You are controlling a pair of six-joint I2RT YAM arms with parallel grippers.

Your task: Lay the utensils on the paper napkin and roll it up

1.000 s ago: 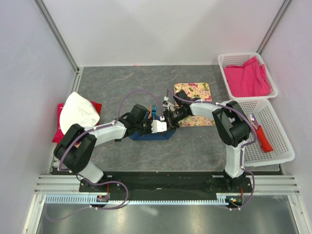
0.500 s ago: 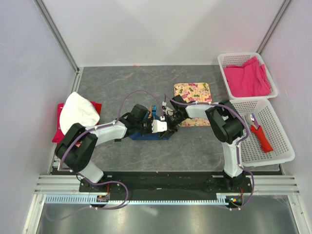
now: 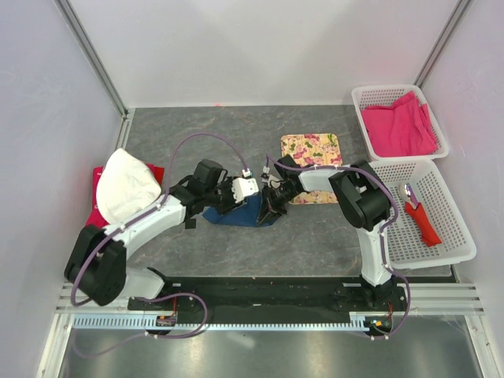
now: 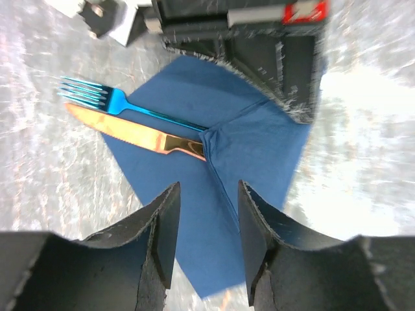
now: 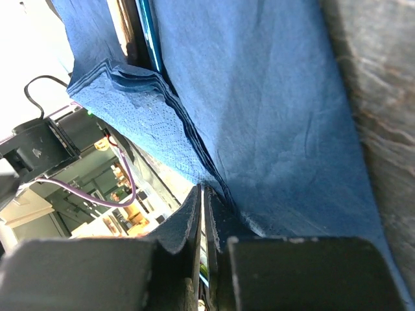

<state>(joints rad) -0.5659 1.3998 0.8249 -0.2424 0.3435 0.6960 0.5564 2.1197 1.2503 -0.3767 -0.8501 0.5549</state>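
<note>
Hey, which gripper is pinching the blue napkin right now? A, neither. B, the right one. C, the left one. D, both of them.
B: the right gripper is closed on a folded edge of the blue napkin, while the left gripper hangs open above it, holding nothing.
</note>
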